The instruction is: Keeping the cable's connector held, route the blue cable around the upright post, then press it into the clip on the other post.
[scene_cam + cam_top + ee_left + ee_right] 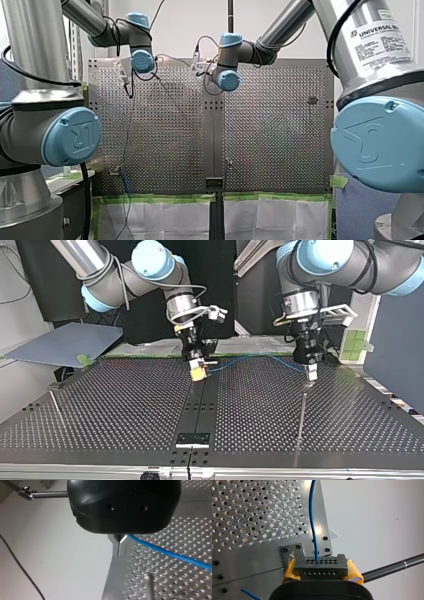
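Perforated metal table (125, 405); right tool (321, 572) clamps grey blocky connector (320, 563); left tool (120, 545) pinches thin blue cable (170, 553).

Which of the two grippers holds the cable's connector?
My right gripper: its yellow pads clamp the grey connector. My left gripper, with metal fingers, holds only the blue cable.
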